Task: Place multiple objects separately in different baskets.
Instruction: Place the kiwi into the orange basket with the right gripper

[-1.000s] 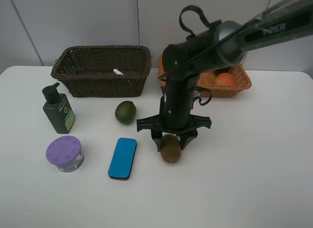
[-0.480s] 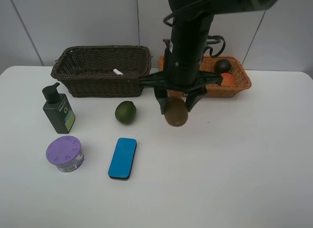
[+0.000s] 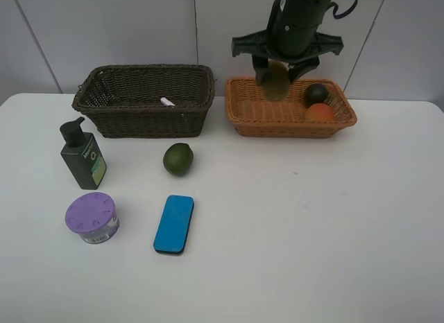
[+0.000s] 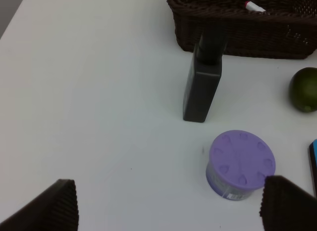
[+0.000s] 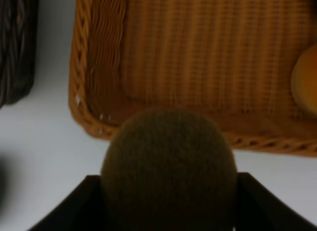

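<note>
Two black fingers of the right gripper (image 3: 277,72) clamp a fuzzy brown oval kiwi (image 3: 276,83) at upper centre of the high view, over the left part of the shallow light orange wicker basket (image 3: 291,122). At that basket's right end a round orange-red peach (image 3: 320,113) sits just beside a dark round mangosteen (image 3: 316,94). Left of it stands the deeper dark brown wicker basket (image 3: 146,122) with a white-pink marker (image 3: 167,101) inside. On the white table (image 3: 333,233) at centre-left lie a green lime (image 3: 178,159), a dark green pump bottle (image 3: 83,160), a purple-lidded tub (image 3: 92,216) and a flat blue eraser (image 3: 174,223). Only the right wrist view shows the kiwi's felt-like skin; only the left wrist view shows the left gripper (image 4: 168,211), its ribbed pads (image 4: 57,206) spread wide apart.
</note>
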Controlling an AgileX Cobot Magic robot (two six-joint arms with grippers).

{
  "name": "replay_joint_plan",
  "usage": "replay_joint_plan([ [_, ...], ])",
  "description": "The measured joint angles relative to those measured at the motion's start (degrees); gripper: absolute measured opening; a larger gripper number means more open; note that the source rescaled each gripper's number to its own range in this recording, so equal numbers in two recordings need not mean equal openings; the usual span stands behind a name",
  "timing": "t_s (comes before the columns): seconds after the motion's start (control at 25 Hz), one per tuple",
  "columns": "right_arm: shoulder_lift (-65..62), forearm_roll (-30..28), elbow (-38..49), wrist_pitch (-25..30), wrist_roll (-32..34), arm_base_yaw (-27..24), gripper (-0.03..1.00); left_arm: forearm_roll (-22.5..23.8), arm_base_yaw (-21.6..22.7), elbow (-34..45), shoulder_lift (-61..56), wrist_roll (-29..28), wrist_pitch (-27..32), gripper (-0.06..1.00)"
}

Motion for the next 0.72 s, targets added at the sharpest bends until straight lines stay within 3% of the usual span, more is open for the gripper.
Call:
replay_joint_plan([
  [0.32,5.63,-0.38,-0.42,-13.81,-3.23,-8.68,0.57,0.00,0.00,0.00,0.00,0.00,0.00,0.97],
  [0.72,15.33,-0.38,-0.42,-21.19,-4.21,-11.26,0.57,0.00,0.00,0.00,0.00,0.00,0.00,0.97],
])
